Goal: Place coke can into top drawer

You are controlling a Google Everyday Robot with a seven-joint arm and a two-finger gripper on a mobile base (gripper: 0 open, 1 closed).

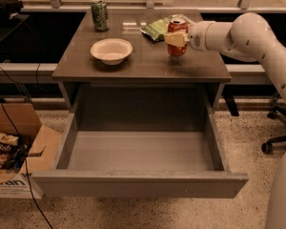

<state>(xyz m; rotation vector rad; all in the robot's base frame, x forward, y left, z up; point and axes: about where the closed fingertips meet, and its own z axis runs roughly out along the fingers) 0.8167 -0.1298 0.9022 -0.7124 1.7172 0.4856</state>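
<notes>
So the gripper [176, 38] comes in from the right and is pinching the coke can [177, 50], upright over the cabinet top's right side, next to the green chip bag [157, 28]. Can't tell if it's touching the surface. The top drawer [138, 185] below is pulled wide open. White bowl [111, 50] sits left of the can, green can [99, 15] at the back.

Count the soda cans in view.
2. The coke can is in the gripper over the cabinet top, right side; the green can stands back left. None seem hidden.

Dim warm light, tabletop [148, 63] glare beside tool [177, 38]
</notes>
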